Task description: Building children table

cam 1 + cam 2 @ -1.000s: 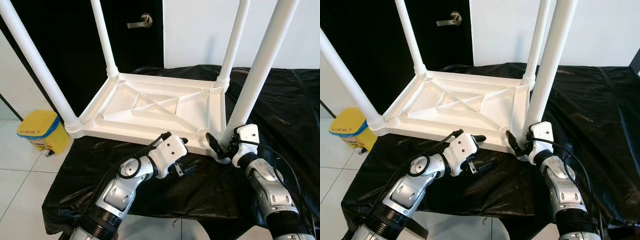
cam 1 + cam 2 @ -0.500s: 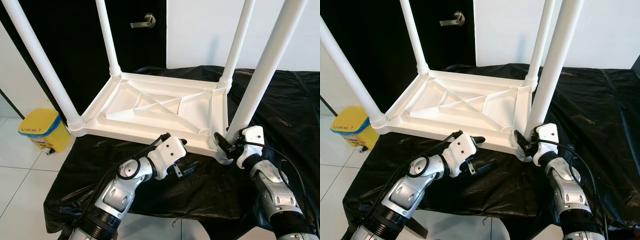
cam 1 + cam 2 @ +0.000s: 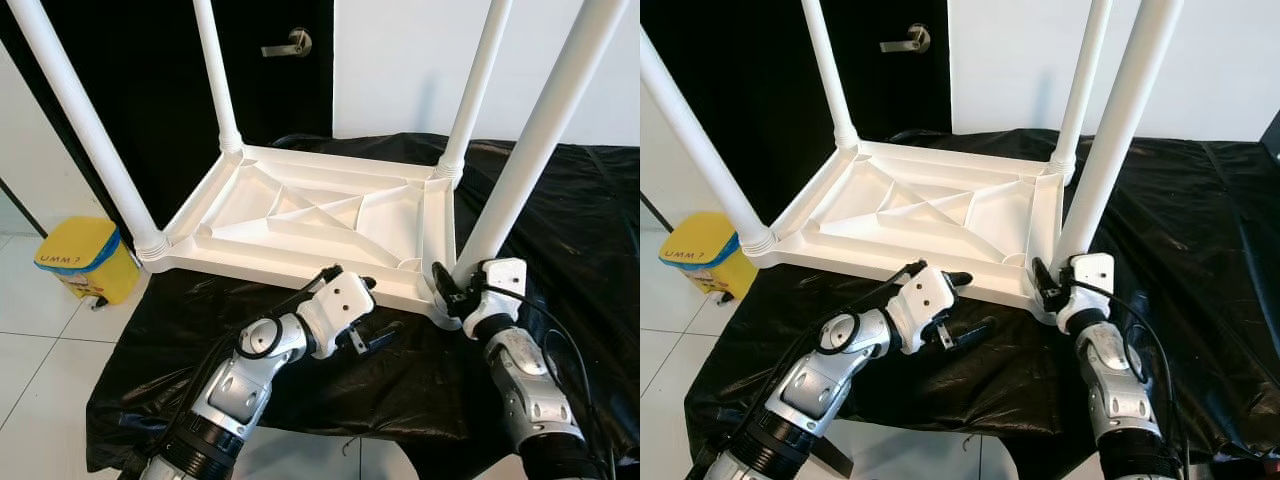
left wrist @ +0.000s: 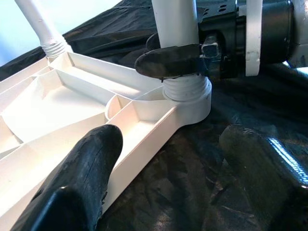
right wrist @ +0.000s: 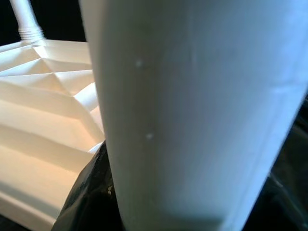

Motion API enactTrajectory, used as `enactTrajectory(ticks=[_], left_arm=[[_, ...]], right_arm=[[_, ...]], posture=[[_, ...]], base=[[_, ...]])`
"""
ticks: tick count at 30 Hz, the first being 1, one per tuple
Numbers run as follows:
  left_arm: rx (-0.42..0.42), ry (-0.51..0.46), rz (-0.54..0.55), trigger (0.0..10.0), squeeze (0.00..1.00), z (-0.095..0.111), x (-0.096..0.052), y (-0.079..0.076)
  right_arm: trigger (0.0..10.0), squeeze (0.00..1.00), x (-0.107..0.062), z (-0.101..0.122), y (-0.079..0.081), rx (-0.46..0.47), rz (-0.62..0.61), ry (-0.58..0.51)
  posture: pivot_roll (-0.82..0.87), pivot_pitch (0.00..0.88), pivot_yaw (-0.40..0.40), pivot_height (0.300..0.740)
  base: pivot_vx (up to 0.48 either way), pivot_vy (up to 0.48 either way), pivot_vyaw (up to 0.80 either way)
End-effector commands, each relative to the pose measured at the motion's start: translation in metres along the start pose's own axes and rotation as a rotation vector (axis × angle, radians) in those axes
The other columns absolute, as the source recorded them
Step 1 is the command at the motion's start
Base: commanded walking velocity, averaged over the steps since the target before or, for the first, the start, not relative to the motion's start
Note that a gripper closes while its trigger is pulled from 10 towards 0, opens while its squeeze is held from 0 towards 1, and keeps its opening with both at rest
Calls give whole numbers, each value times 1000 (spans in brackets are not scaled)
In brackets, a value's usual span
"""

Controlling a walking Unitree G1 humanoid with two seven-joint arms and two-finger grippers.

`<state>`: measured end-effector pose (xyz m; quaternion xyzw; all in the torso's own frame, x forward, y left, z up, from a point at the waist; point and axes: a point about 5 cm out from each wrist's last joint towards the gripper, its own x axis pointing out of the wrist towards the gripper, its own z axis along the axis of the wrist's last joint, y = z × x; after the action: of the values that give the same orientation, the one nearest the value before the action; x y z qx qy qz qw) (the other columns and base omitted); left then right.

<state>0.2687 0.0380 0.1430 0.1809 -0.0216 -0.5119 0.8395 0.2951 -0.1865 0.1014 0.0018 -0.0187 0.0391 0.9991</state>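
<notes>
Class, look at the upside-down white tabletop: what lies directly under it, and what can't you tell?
Under the tabletop a crinkled black sheet spreads out past every edge. What supports the sheet is covered. The right tool grips the near right leg.

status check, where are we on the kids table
Right gripper shut on near-right leg at its socket. Left gripper open beside tabletop rim. Nothing in the way.

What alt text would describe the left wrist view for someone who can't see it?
The right gripper clasps a white table leg just above its socket in the upturned white tabletop. The left gripper's open black fingers frame the foreground, above black sheeting.
</notes>
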Motion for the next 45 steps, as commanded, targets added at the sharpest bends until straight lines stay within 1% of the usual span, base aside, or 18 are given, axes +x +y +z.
enactTrajectory(ticks=[1, 3, 4, 5, 7, 8, 10, 17, 18, 22, 26, 27, 28, 32, 36, 38, 40, 45], left_arm=[[-6, 17, 10, 10000, 0, -4, 1, 1], [-6, 17, 10, 10000, 0, -4, 1, 1], [-4, 19, 12, 10000, 0, -4, 1, 2], [-4, 19, 12, 10000, 0, -4, 1, 2], [-8, 20, 16, 10000, 0, -5, 0, 2], [-8, 20, 16, 10000, 0, -5, 0, 2], [-11, 20, 16, 10000, 0, -5, 0, 1], [-8, 20, 12, 10000, 0, -4, 1, 2], [-6, 20, 15, 10000, 0, -4, 1, 4], [-5, 21, 16, 10000, 0, -4, 0, 5], [-2, 21, 5, 10000, 0, -4, 0, 2], [-1, 22, 2, 10000, 0, -4, 0, 2], [-1, 21, 0, 10000, 0, -4, 0, 1], [-2, 25, -2, 10000, 0, -5, -1, 1], [0, 27, -5, 10000, 0, -5, -2, 1], [5, 26, -13, 10000, 0, -3, -1, 1], [9, 24, -16, 10000, 0, -2, 0, 0], [9, 25, -16, 10000, 0, -2, 0, -1]], right_arm=[[10000, 0, -9, -26, 1, 23, -145, 136], [10000, 0, -9, -26, 1, 23, -145, 136], [10000, 0, -11, -27, 4, 29, -229, 142], [10000, 0, -11, -27, 4, 29, -229, 142], [10000, 0, -13, -26, 14, 56, -336, 144], [10000, 0, -13, -26, 14, 56, -336, 144], [10000, 0, -10, -23, 35, 91, -287, 129], [10000, 0, -7, -16, 34, 85, -267, 89], [10000, 1000, -6, -12, 31, 82, -258, 65], [10000, 1000, -5, -4, 27, 78, -220, 18], [10000, 1000, -7, 8, 19, 49, -123, -48], [10000, 675, -8, 10, 15, 39, -101, -55], [10000, 0, -8, 11, 10, 25, -47, -56], [10000, 0, -8, 16, 1, -24, 106, -61], [10000, 0, -7, 18, 0, -47, 147, -70], [10000, 0, 0, 21, -5, -96, 278, -62], [10000, 0, 5, 21, -8, -121, 346, -42], [10000, 0, 6, 19, -12, -136, 360, -19]], posture=[[-161, 0, 16, 740], [-161, 0, 16, 740], [-159, 0, 15, 740], [-159, 0, 15, 740], [-154, 0, 14, 740], [-154, 0, 14, 740], [-156, 0, 17, 740], [-159, 0, 22, 740], [-159, 0, 23, 740], [-162, 0, 25, 740], [-165, 0, 27, 740], [-165, 0, 28, 740], [-167, 0, 29, 740], [-164, 0, 46, 740], [-164, 0, 46, 740], [-151, 0, 50, 740], [-147, 0, 45, 740], [-140, 0, 41, 740]], base=[[0, 0, 0], [0, 0, 0], [0, 0, 0], [0, 0, 0], [0, 0, 0], [0, 0, 0], [0, 0, 0], [0, 0, 0], [0, 0, 0], [0, 0, 0], [0, 0, 0], [0, 0, 0], [0, 0, 0], [0, 0, 0], [0, 0, 0], [0, 0, 0], [0, 0, 0], [0, 0, 0]])
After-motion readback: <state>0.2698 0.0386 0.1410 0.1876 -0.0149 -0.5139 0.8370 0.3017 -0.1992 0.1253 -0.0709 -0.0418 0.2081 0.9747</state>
